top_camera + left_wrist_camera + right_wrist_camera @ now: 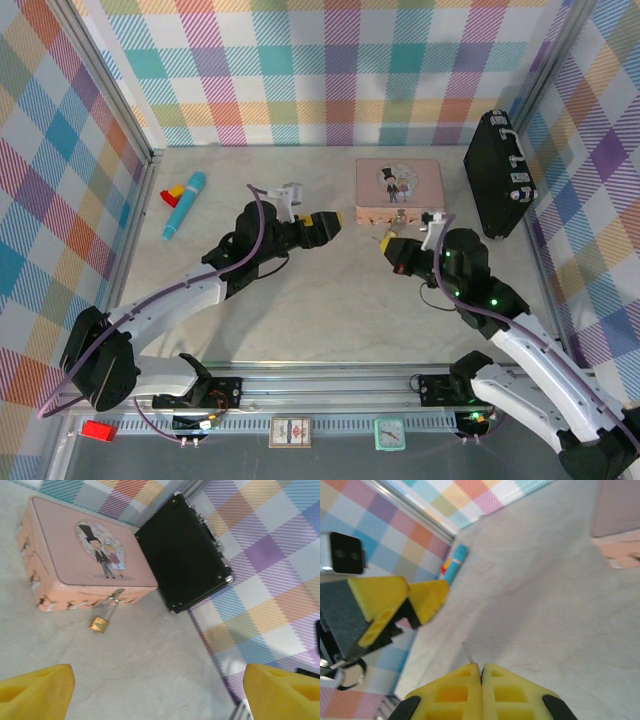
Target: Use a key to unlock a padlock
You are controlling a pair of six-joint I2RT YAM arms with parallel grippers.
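The small brass padlock [100, 624] lies on the table against the front of the pink tin [75, 555], its thin shackle hooked through the tin's latch. My left gripper [160, 695] is open, its yellow fingers [35, 690] spread wide and well short of the padlock, with nothing between them. From above, the left gripper [325, 228] sits left of the tin [400, 185] and the right gripper [393, 247] just in front of it. My right gripper [481, 666] is shut on the key [468, 653], whose thin blade sticks out past the fingertips.
A black case [497, 180] with silver latches stands upright at the right wall, beside the tin. A blue marker [184, 205] and a small red and yellow toy [172, 192] lie at the far left. Plaid walls and metal rails enclose the table.
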